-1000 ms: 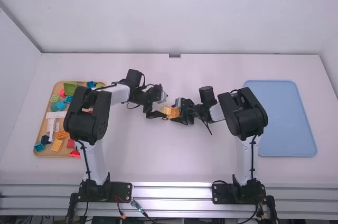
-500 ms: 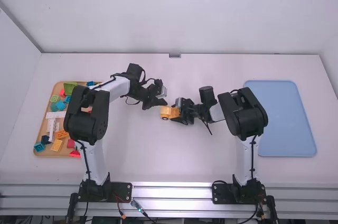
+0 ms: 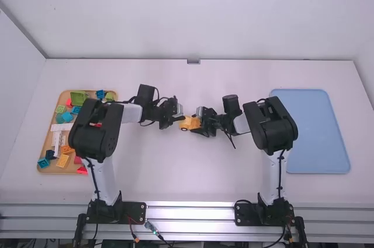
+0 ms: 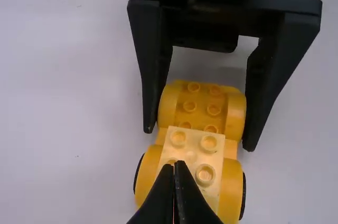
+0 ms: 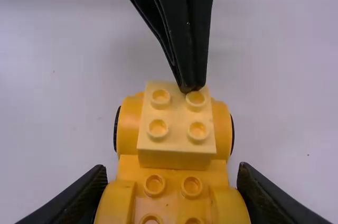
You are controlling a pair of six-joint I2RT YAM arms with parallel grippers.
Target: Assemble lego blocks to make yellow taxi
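Bench (image 3: 187, 172): car mid-span | left arm (image 3: 105, 125): backed off, now in again | right claw (image 4: 200, 137): clamped on yellow car base (image 4: 202, 106) | left claw (image 5: 191, 87): tips together, apparently on a stud of the pale block (image 5: 177, 154); I judge we're seating it, so press squarely.

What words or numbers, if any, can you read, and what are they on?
None that I can read.
Yellow lego car: no letters or numbers I can make out.
Lego blocks in the wooden tray: too small here to tell.
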